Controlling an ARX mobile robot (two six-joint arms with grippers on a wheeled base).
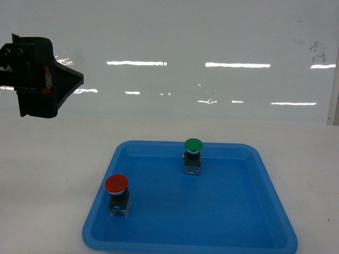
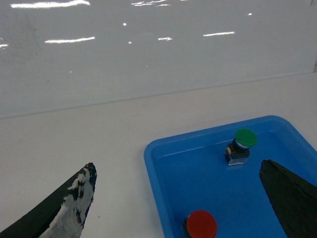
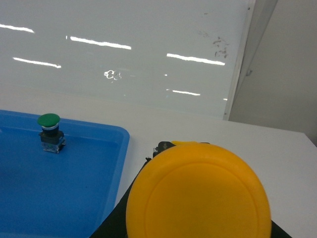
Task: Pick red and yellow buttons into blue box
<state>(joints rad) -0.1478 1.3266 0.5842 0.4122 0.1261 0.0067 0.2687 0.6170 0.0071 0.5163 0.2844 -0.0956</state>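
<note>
red button [image 1: 116, 183], yellow button [image 3: 198, 194], blue tray [image 1: 265, 180]

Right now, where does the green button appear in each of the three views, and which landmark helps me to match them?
Head view: green button stands upright at the far middle of the shallow blue tray.
Left wrist view: green button lies in the right half, near the tray's far rim, beyond the red button.
Right wrist view: green button stands at the left, inside the tray.
Shared landmark: the blue tray.
</note>
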